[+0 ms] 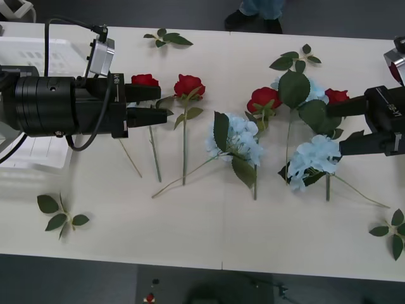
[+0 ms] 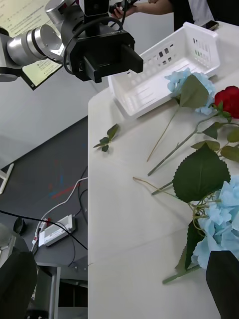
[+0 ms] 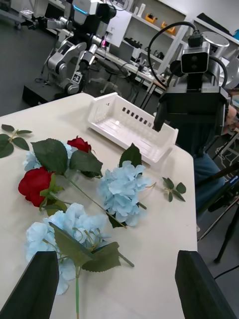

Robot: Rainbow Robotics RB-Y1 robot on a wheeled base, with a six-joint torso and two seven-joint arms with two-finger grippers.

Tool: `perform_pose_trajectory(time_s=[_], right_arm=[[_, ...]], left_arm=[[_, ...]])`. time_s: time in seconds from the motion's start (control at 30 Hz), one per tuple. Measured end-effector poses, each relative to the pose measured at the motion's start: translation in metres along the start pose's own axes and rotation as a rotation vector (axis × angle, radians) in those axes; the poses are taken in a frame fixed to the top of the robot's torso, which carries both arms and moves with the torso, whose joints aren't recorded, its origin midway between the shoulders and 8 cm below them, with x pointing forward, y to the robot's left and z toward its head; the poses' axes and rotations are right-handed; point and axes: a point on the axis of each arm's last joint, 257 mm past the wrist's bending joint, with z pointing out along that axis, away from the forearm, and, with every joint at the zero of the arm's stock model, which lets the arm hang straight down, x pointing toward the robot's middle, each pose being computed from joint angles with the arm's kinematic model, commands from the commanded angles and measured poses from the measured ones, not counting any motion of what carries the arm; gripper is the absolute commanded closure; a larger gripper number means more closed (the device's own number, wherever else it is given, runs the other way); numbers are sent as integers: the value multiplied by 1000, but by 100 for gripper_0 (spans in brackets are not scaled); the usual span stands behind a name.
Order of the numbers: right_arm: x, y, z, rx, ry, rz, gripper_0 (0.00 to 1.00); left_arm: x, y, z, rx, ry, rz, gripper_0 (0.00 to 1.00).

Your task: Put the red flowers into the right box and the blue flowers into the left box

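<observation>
- Nothing sorted: red flowers (image 1: 189,85) and blue flowers (image 1: 239,139) all lie on the worktop (image 1: 190,221).
- Left pincer (image 1: 152,104), at nine o'clock, released, empty.
- Right pincer (image 1: 345,126), at three o'clock, released, empty.
- Left box (image 1: 38,54) holds nothing visible.

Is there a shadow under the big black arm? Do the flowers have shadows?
Front view: yes, a soft grey shadow lies on the table under the arm with the open left claw; the blue flowers and red flowers cast faint ones. Left wrist view: faint too.

Black cylindrical arms, looping black cables, silver wrist cameras.
</observation>
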Motion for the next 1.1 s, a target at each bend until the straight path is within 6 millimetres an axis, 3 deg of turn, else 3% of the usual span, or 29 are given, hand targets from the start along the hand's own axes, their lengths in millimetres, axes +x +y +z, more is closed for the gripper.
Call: perform_pose_trajectory(time_s=[0.33,0.53,0.7,0.9,1.03,1.1], right_arm=[[16,-17,-16,81,5,79,0],[11,-40,-30,188,11,72,0],[10,-51,-35,253,57,22,0],[17,-72,-36,351,135,-52,0],[21,-86,-37,424,133,121,0],[28,-91,-34,445,128,236,0]], left_arm=[[2,0,0,0,1,-4,33],[45,1,3,-15,-7,-132,32],[47,9,3,-29,-26,-154,32],[31,41,-11,-78,-9,-117,33],[22,77,-29,-145,26,-82,32],[29,97,-39,-187,93,-33,33]])
